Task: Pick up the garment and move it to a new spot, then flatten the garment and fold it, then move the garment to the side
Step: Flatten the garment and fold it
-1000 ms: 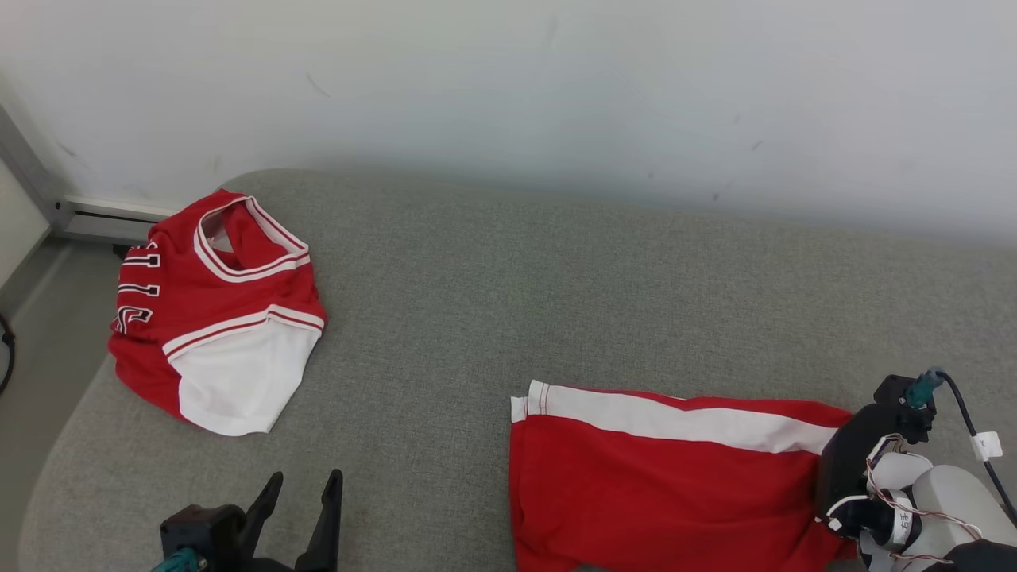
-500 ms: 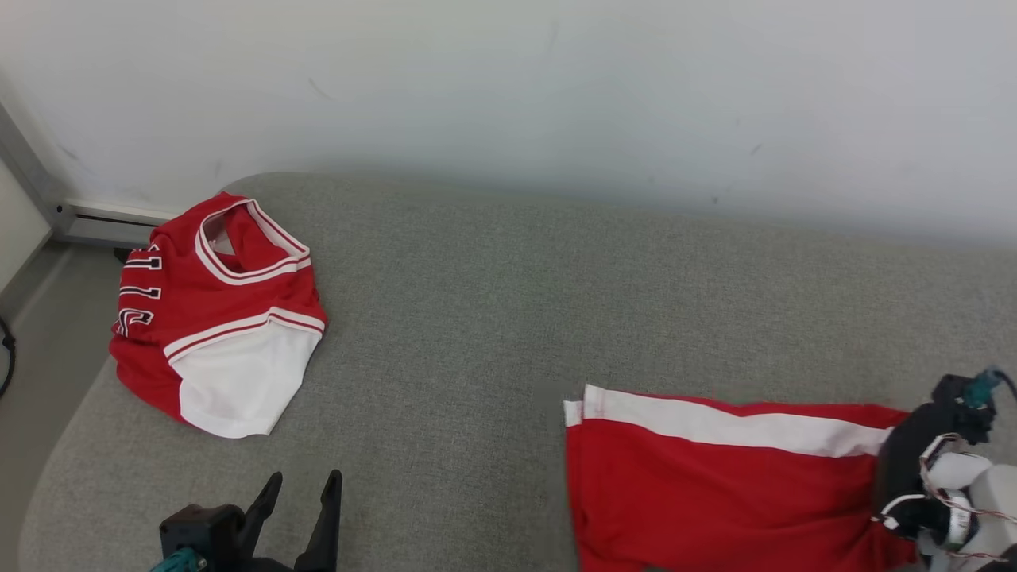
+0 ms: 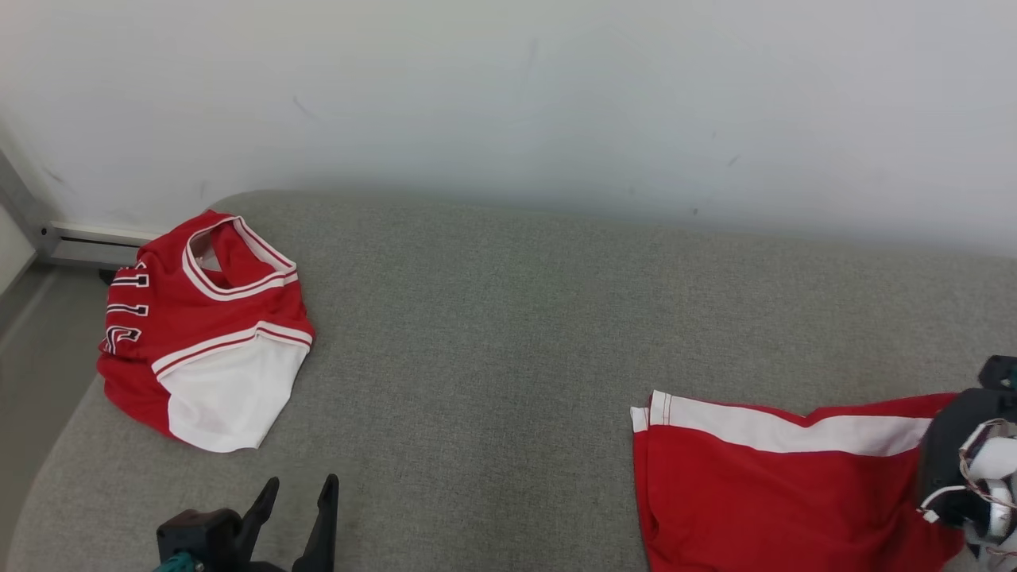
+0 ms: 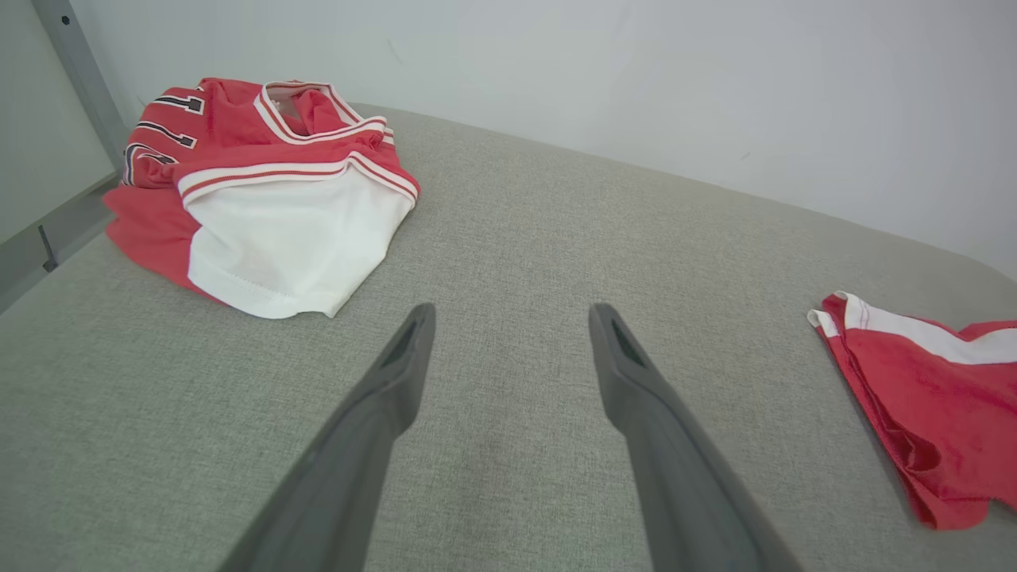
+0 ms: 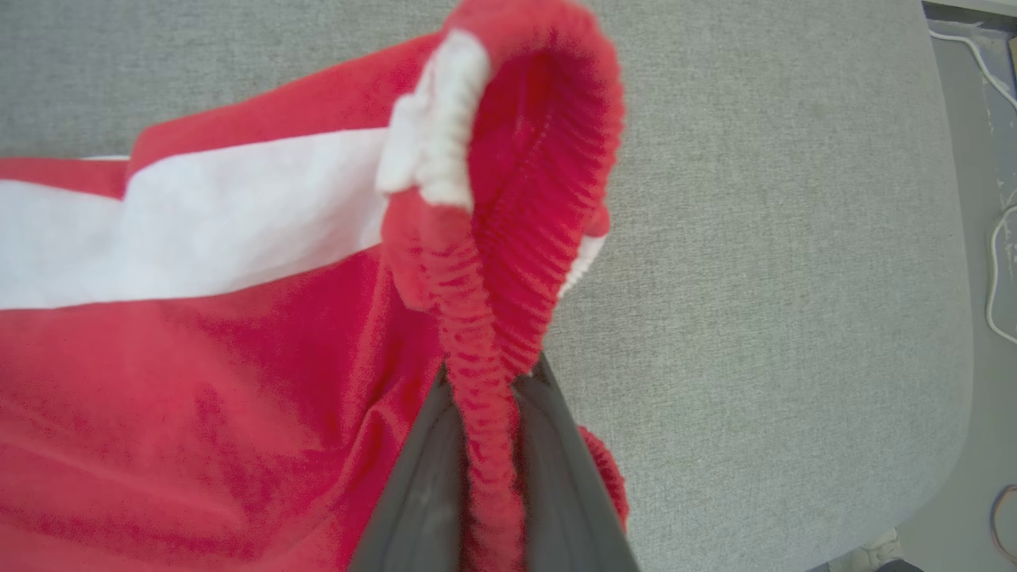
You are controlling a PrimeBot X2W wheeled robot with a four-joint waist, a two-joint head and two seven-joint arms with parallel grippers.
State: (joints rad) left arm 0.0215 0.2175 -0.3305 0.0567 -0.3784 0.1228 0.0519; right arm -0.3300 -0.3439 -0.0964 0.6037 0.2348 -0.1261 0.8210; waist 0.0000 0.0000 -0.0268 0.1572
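Note:
The garment, red shorts [image 3: 755, 492] with a white side stripe, lies at the lower right of the grey padded surface [image 3: 493, 334]. My right gripper [image 3: 944, 457] is shut on its ribbed red waistband [image 5: 485, 413], which bunches up between the two fingers [image 5: 421, 492] in the right wrist view. The shorts' leg end [image 4: 914, 389] shows at the right of the left wrist view. My left gripper [image 3: 298, 500] rests open at the lower left, its fingers [image 4: 397, 373] apart over bare grey fabric with nothing between them.
A red and white jersey [image 3: 203, 326] with black lettering lies crumpled at the surface's far left edge. A pale wall runs behind. Floor and a metal rail [image 3: 87, 242] lie left. Cables [image 5: 997, 262] trail on the floor past the surface's right edge.
My right gripper has shut on the waistband and dragged the shorts to the right. The camera has also shifted a little. The left gripper has stayed put.

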